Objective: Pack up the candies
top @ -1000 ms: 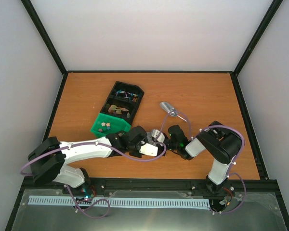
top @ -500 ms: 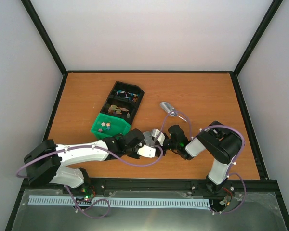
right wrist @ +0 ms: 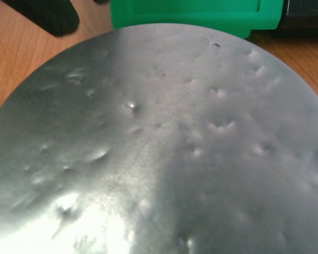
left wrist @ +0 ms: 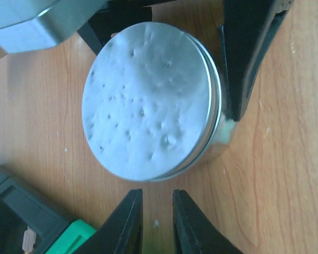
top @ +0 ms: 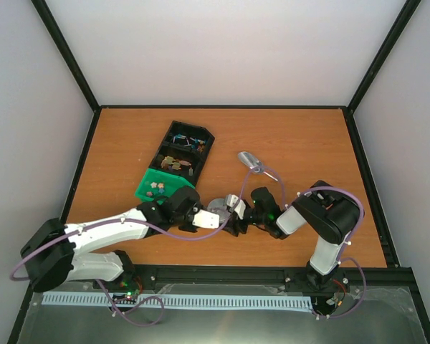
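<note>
A few candies in green bin (top: 160, 185), just beside dented round tin (top: 218, 208) on counter (top: 301, 150).
Tin lidded, clamped at its sides by right fingers (left wrist: 244, 58) spread wide; left fingers (left wrist: 128, 225) nearly closed, empty, apart from tin. Black tray (top: 183, 149) just behind bin; silver scoop (top: 249, 160) lying apart.

Dimpled round silver tin (left wrist: 148, 103) on the wooden table (left wrist: 286, 174), nearly closed left fingers (left wrist: 128, 225) just beside, empty.
</note>
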Available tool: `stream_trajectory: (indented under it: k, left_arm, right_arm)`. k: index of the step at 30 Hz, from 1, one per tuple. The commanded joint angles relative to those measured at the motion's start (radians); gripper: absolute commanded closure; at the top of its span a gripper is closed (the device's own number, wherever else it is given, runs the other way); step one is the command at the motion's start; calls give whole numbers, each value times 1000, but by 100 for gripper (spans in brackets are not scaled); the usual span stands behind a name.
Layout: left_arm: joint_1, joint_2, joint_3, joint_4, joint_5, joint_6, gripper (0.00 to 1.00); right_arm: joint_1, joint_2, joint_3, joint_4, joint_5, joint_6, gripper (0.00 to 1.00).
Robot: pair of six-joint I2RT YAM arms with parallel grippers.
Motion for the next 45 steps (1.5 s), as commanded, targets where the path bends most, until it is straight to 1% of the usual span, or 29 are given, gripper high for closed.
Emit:
stream_trajectory:
  k: [1,5,7,9,16,20,23,28,35,45]
  left_arm:
    - [5,-81,3,-71,75,30,79]
    - [-54,-94,29,-81,83,13,73]
    - [-90,-74,45,-66,78,-8,68]
    - [-115,-44,64,-46,76,-28,67]
    - [-137,77,106,27,52,-49,67]
    - [-137,117,114,20,8,-53,72]
    - [-126,106,86,17,-13,-46,78]
    - [-98,75,24,7,-37,-10,81]
    - [-21,44,-37,7,-48,35,83]
    - [83,17,-51,0,-33,85,84]
  right_arm:
    - [11,6,-9,15,-32,-11,50]
    - [11,11,-2,6,-13,-7,50]
    - [11,13,-2,5,-16,-6,50]
    - [11,11,-2,4,-14,-6,50]
    - [11,10,-2,0,-16,-8,51]
    - [11,8,-4,1,-19,-9,52]
    - [11,7,-3,-2,-22,-9,53]
    - [11,7,-4,-5,-35,-11,54]
    - [11,6,-3,-7,-40,-13,55]
    - [11,7,-2,-13,-45,-14,57]
